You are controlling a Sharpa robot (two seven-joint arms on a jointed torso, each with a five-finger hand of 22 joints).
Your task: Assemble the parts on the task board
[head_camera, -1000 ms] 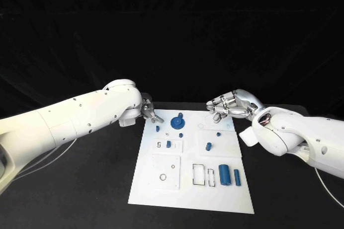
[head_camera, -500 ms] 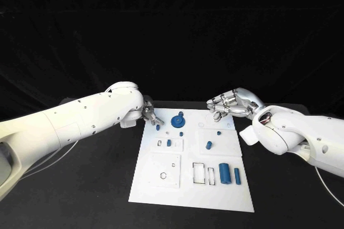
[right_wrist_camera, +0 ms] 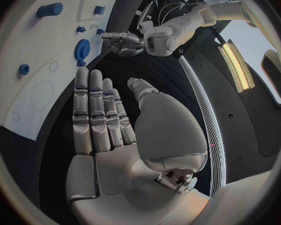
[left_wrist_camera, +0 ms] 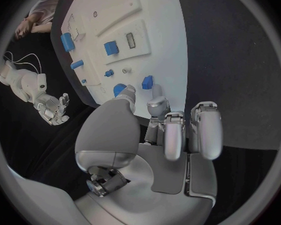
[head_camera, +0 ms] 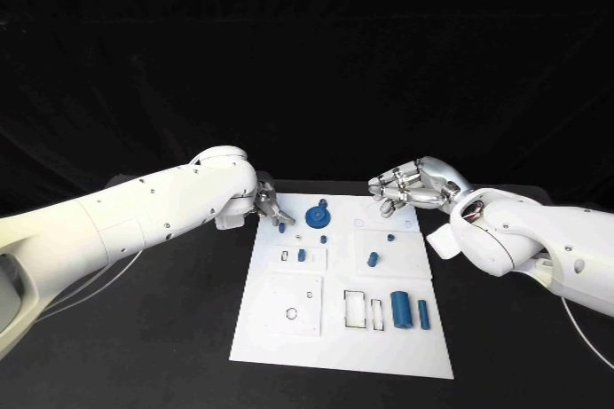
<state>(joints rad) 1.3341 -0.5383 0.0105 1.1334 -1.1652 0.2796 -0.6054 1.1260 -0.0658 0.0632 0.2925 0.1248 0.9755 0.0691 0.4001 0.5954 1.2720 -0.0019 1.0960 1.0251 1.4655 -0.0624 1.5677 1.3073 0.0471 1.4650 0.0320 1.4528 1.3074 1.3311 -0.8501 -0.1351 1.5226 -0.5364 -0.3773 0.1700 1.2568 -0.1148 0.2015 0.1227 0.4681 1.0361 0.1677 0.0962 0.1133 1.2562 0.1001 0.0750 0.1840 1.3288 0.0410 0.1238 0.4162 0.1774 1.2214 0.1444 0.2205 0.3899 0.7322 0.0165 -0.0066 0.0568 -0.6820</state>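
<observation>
Task board (head_camera: pixel 384 342) lies central; left hand (head_camera: pixel 268 203), at its far-left corner, fingers apart around a small blue peg (left_wrist_camera: pixel 147 82), could knock it over. Right hand (head_camera: pixel 410 189) hovers empty, fingers held together.

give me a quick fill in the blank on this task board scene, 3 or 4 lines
1. The blue gear lies near the board's ____ edge, seen from the robot.
2. The left hand hovers at the task board's far ____ corner.
3. The right hand holds ____.
4. The table under the board is ____ in colour.

Missing words: far; left; nothing; black
</observation>
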